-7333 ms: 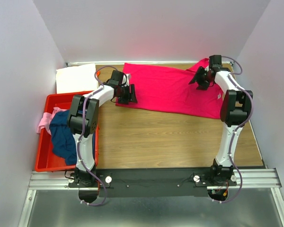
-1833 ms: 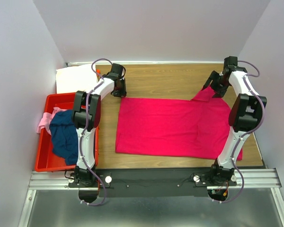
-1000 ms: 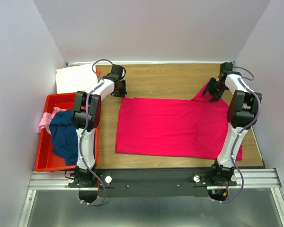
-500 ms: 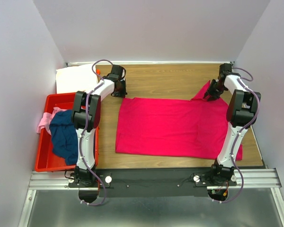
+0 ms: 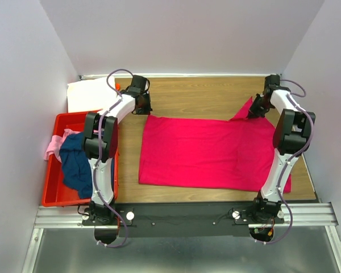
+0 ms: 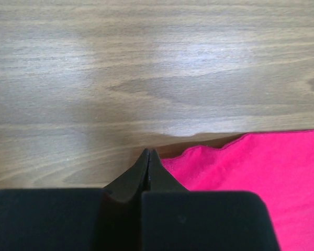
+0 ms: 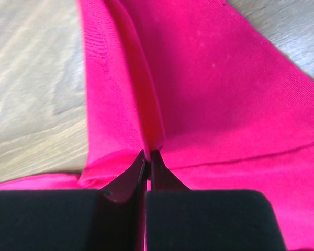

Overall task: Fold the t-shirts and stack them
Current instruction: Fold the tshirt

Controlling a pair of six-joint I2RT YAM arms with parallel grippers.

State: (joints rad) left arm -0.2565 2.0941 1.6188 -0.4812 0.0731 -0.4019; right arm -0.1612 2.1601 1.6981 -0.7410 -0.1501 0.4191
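Left arm [image 5: 109,116] shifted; right gripper [image 7: 148,152] pinches t-shirt [image 5: 204,151].

Bin [image 5: 51,196] (holding shirts [image 5: 74,162]) lies left of spread shirt [image 5: 204,151].

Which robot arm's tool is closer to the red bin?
The left. The left tool is just past the far right corner of the red bin. The right tool is way across the table, pinching the bright pink shirt.
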